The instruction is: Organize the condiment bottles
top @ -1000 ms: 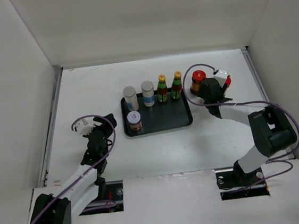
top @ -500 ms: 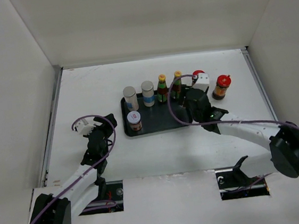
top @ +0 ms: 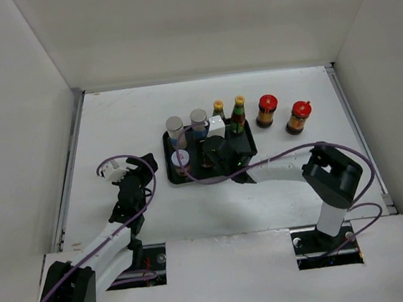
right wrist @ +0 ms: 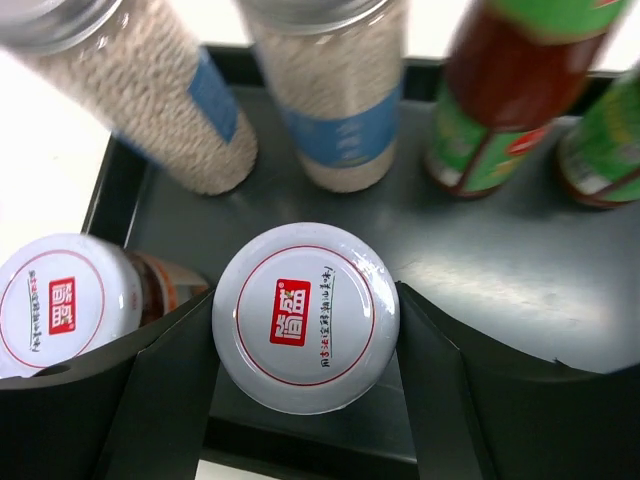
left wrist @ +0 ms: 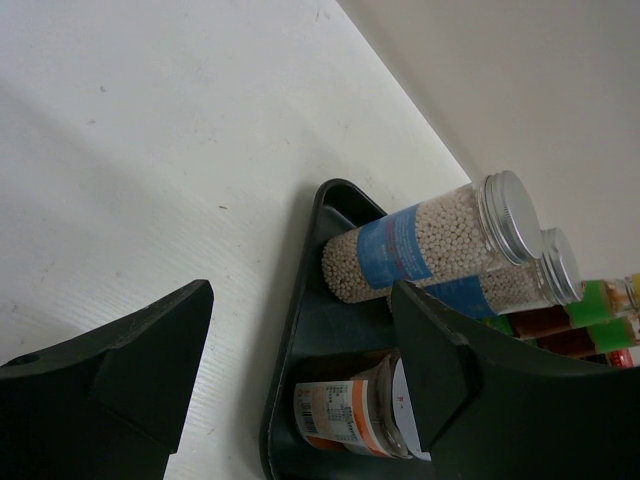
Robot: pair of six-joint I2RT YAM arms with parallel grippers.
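Observation:
My right gripper (top: 210, 155) is over the black tray (top: 190, 179), shut on a white-lidded jar (right wrist: 305, 316). A second white-lidded jar (top: 181, 160) stands just left of it and shows in the right wrist view (right wrist: 60, 300). Two silver-topped blue-banded cylinders (top: 175, 128) (top: 198, 120) and two yellow-capped green-labelled bottles (top: 218, 108) (top: 240, 111) stand along the tray's far side. Two red-capped brown bottles (top: 266, 110) (top: 299, 117) stand on the table right of the tray. My left gripper (top: 128, 174) is open and empty, left of the tray.
The left wrist view shows the tray's corner (left wrist: 310, 330), a cylinder (left wrist: 420, 245) and a jar (left wrist: 350, 415) ahead of the open fingers. White walls enclose the table on three sides.
My right arm has swung left from beside the red-capped bottles to above the tray's middle. The left arm has not moved.

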